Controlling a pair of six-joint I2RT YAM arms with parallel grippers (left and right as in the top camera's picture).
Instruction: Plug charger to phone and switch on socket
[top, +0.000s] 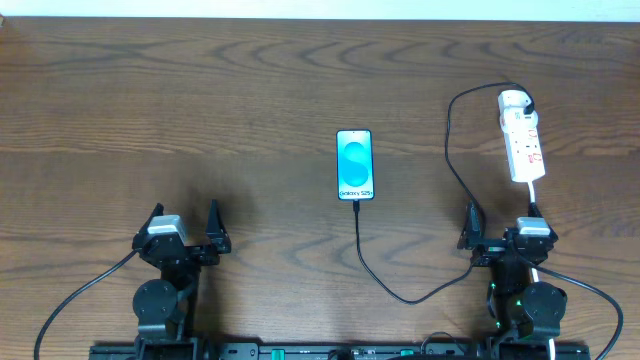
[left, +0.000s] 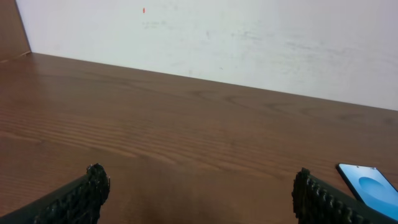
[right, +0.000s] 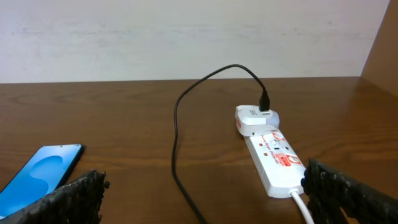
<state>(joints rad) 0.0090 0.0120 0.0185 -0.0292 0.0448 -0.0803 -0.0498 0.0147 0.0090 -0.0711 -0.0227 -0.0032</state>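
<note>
At the middle of the wooden table (top: 250, 100), the phone (top: 355, 165) is seen lying flat, screen up and lit. The charger cable (top: 400, 295) is run from a white adapter (top: 514, 100) seated in the far end of the power strip (top: 527, 148), down in a loop and up to the phone's near edge, which is met by its small plug (top: 356, 205). Whether it is fully seated cannot be told. The plugging step is judged done or nearly so. The strip's switch is judged the part left, though its position cannot be read. Both the left gripper (top: 184, 218) and the right gripper (top: 500, 225) are spread wide and empty at the table's near side, the right one just short of the strip
</note>
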